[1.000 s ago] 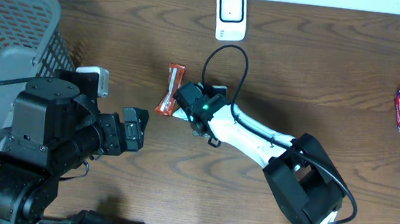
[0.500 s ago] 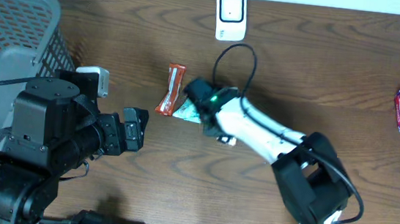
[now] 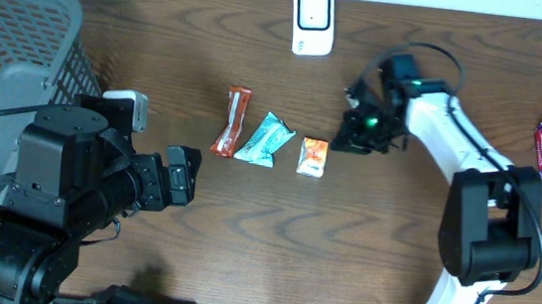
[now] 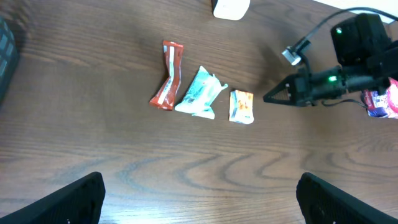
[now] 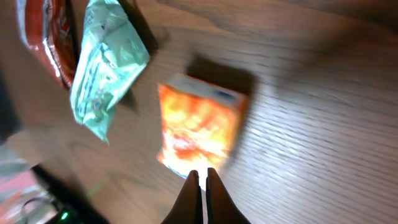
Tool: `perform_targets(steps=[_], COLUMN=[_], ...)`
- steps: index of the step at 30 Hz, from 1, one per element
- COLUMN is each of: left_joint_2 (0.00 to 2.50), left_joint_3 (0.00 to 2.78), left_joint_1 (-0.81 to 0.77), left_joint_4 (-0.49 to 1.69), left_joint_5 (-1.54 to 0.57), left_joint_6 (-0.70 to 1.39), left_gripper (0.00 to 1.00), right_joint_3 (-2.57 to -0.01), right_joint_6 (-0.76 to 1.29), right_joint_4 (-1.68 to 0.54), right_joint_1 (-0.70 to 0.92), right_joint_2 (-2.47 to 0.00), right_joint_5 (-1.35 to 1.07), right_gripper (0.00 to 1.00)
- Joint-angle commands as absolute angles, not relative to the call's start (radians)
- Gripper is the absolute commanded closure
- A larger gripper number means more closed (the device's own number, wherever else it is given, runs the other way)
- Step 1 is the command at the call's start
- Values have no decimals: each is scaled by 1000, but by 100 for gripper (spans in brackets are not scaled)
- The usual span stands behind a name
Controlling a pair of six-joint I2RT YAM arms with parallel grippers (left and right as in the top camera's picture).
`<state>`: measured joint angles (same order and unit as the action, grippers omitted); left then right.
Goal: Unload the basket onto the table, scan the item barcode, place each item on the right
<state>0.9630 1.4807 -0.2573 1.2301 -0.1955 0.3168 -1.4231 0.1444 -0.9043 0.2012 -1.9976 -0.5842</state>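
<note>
Packets lie in a short row near the middle of the table (image 3: pixel 164 22): a red packet (image 3: pixel 232 120), a teal packet (image 3: pixel 265 139) touching it, and an orange packet (image 3: pixel 312 157) just beside the teal one, apart from it. The orange packet is nearest the right gripper (image 3: pixel 340 144), so it is probably the item to scan. It lies flat on the wood, well short of the scanner (image 3: pixel 313 21) at the far edge. The right gripper points at it with its fingers pressed together and nothing between them. The left gripper (image 4: pixel 200 180) hangs back with its fingers wide apart, also empty. In the right wrist view the orange packet (image 5: pixel 199 127) looks like a small, glossy sachet, probably very light, soft and a bit slippery. Because it lies flat, a straight pinch from above would likely slide off. A better hold would be across one short edge or the crimped end, firm but gentle, leaving the printed faces uncovered so a barcode can face the scanner. Which face carries the barcode cannot be told.
</note>
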Motion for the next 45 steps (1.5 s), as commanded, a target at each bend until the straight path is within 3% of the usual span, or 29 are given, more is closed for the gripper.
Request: perform_targets(steps=[1,4,7,13,17,24,27,32,45], left_joint_2=[960,960,960,960,960,960,960,960,960], left_joint_3=[1484,1484,1484,1484,1484,1484,1484,1484,1484], left_joint_1=[-260,-260,-260,-260,-260,-260,-260,-260,-260], left_joint_4=[1230,1230,1230,1230,1230,1230,1230,1230,1230], left_joint_5=[-186,-186,-186,-186,-186,-186,-186,-186,-186], left_joint_6=[315,315,315,315,315,315,315,315,315], left_gripper=[2,2,2,2,2,2,2,2,2], right_joint_3=[-1349,-1299,-1290,-1330,-1386,-1405,-1404,-1404,-1404], right_joint_6=[28,28,28,62,179,361,465,542,566], right_joint_4=[-903,-887,-890,-891,-897,-854,-842,-796,-771], right_joint_1=[133,94,98,159,218,407,502,637,727], right_joint_2=[-1970,-1970,-1970,-1937,-1878,-1822,-1850,-1938,-2114], right_joint_5=[-721,-707,-737,-708,-490,-42,175,368,440], right_gripper=[99,98,88,79,66,67,56,56,60])
